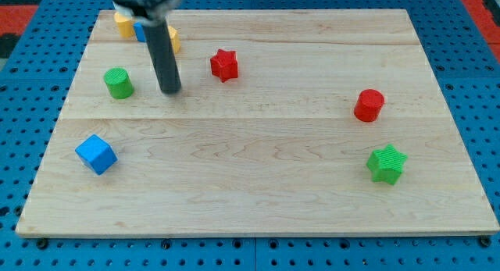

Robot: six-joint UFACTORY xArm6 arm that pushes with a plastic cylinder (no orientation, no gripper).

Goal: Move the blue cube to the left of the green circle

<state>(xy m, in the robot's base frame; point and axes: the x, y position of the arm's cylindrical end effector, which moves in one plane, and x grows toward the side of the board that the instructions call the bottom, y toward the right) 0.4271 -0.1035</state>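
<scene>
Even, bright overhead lighting is flooding the wooden board point(258, 169), with no hard glare showing and only small soft shadows sitting under the blue cube point(96, 154) and the green star point(387, 163). The rod is looking motion-smeared near the view's top, its upper end blurring out, while my tip point(170, 90) is staying fairly crisp. Corners are softening slightly; colours are reading saturated.
</scene>
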